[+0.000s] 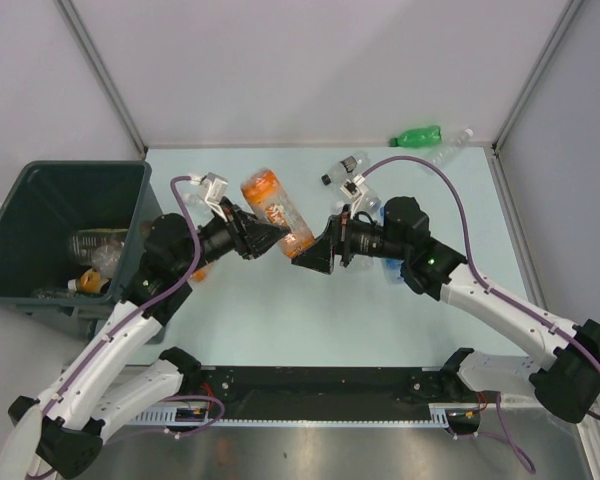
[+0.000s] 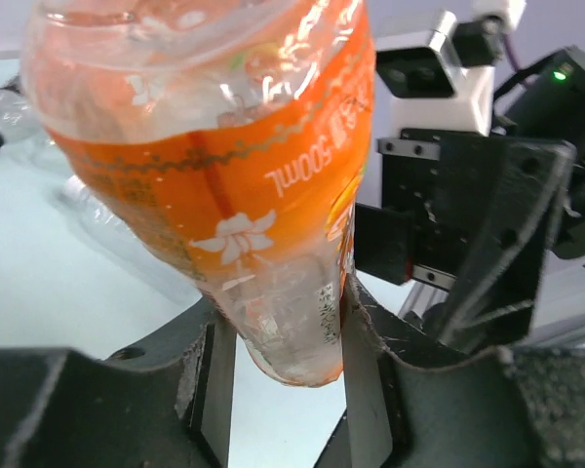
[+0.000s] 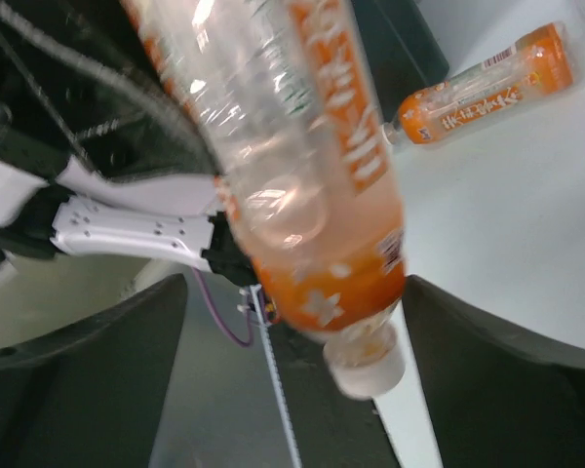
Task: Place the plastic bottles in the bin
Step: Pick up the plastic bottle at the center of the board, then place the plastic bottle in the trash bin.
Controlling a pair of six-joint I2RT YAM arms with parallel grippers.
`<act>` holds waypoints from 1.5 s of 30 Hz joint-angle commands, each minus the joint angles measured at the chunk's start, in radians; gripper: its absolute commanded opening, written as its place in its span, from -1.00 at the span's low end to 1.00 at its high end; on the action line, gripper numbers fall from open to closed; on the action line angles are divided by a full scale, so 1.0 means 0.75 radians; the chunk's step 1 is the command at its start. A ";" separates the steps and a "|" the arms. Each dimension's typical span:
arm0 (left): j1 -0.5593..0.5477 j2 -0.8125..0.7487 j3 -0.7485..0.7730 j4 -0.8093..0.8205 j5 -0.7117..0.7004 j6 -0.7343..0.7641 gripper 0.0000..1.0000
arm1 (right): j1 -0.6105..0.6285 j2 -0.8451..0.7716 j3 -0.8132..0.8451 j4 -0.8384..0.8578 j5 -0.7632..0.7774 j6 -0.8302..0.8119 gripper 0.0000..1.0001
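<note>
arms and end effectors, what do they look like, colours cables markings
The left arm and right arm have white link shells and black joints. A purple cable loops along each. The left end effector and right end effector are black with wedge-shaped fingers, a white camera block behind each. A green light glows on the right arm.

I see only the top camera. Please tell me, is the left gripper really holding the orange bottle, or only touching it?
Observer: Holding. In the left wrist view, the left gripper has both fingers pressed on a clear part of the orange bottle.
Operator: And the right gripper?
Observer: Open. The right wrist view shows the right gripper spread wide, with the bottle's white cap between its sides, untouched.
Operator: Is there any bottle I could miss?
Observer: Yes. That view shows a second orange bottle lying on the table.
</note>
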 commanded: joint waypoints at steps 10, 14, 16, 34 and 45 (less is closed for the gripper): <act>0.008 -0.019 0.273 -0.411 -0.554 0.269 -0.28 | 0.008 -0.144 0.015 -0.243 0.259 -0.121 1.00; 0.008 -0.028 0.442 -0.595 -0.902 0.384 -0.28 | -0.008 -0.189 0.013 -0.388 0.400 -0.151 0.99; 0.008 -0.024 0.500 -0.685 -1.057 0.441 -0.27 | -0.018 -0.195 0.015 -0.429 0.457 -0.159 0.99; 0.018 -0.064 0.613 0.083 -2.426 1.486 -0.09 | -0.039 -0.132 0.015 -0.581 0.611 -0.153 0.99; 0.034 -0.062 0.615 -0.051 -2.459 1.409 0.99 | -0.049 -0.117 0.013 -0.597 0.605 -0.145 0.99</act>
